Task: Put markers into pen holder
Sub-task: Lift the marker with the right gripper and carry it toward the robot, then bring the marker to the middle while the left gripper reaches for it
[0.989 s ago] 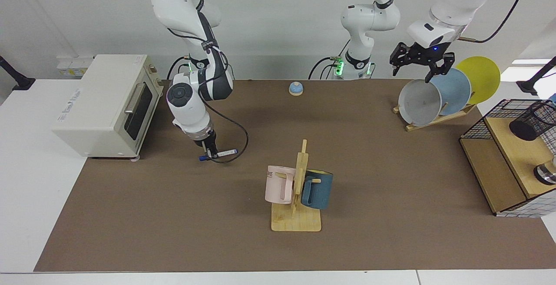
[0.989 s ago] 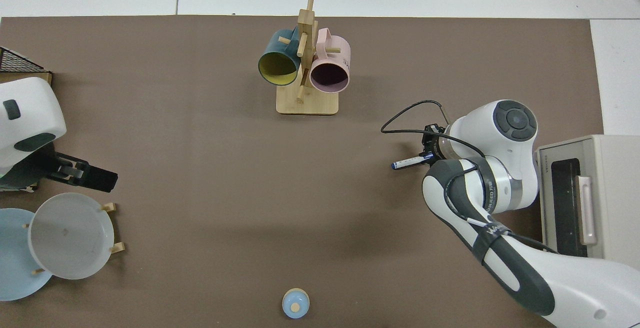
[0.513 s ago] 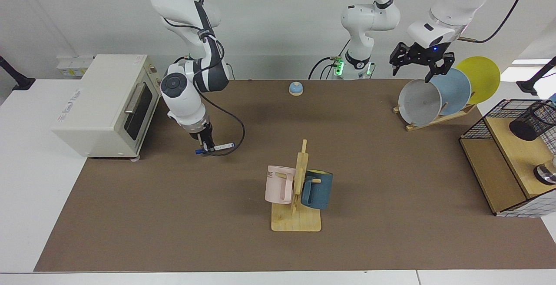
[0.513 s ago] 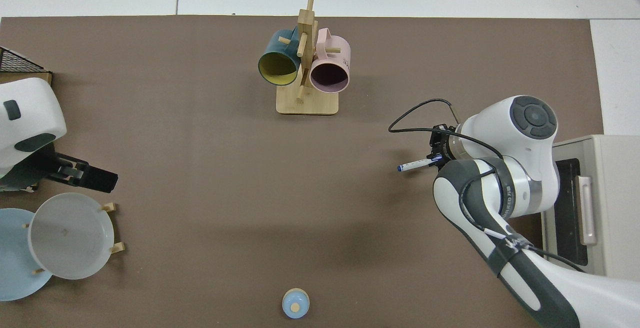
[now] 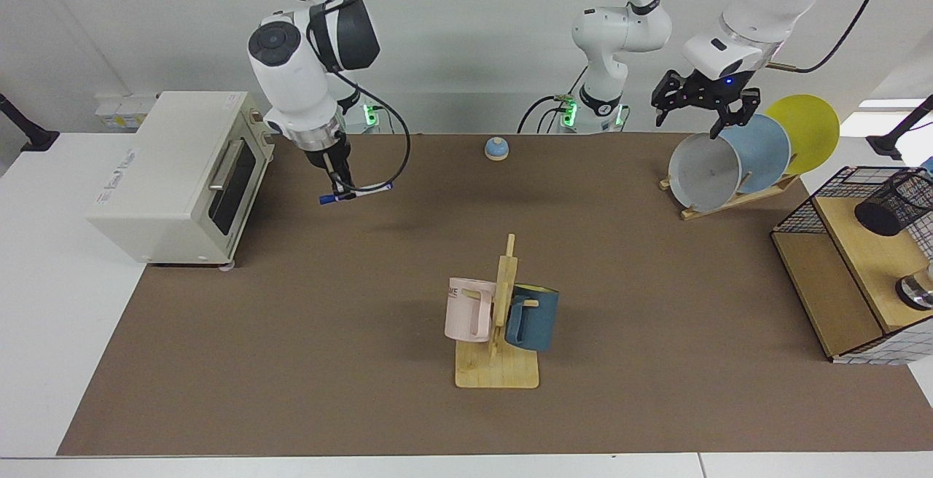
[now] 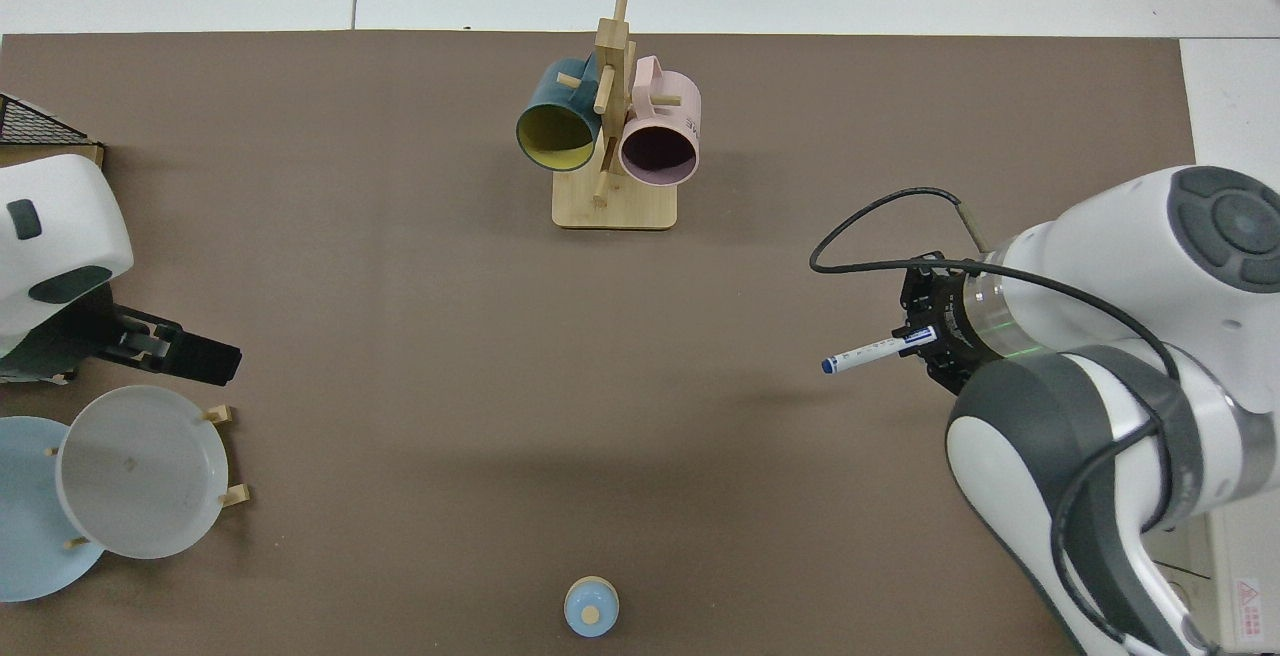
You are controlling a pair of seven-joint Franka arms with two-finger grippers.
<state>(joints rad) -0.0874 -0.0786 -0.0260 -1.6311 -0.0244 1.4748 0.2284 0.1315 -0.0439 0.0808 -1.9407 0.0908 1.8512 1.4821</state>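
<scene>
A slim white marker (image 5: pixel 362 191) with blue ends hangs level above the brown mat, well off its surface. My right gripper (image 5: pixel 340 189) is shut on it near one end, pointing down beside the toaster oven. From above, the marker (image 6: pixel 868 352) sticks out from under the right arm's wrist. The pen holder (image 5: pixel 898 203), a black mesh cup, sits tilted on the wooden shelf of the wire basket at the far right edge; the top view does not reach it. My left gripper (image 5: pixel 701 115) hovers open over the plate rack, holding nothing, and shows from above as the left gripper (image 6: pixel 185 357).
A cream toaster oven (image 5: pixel 178 172) stands at the mat's left end. A wooden mug rack (image 5: pixel 498 332) carries a pink and a blue mug mid-table. Plates (image 5: pixel 736 165) lean in a rack near the wire basket (image 5: pixel 809 205). A small blue bell (image 5: pixel 496 148) sits at the back.
The right arm has lifted the marker from near the mat up and toward the back of the table. The left arm has stayed over the plates.
</scene>
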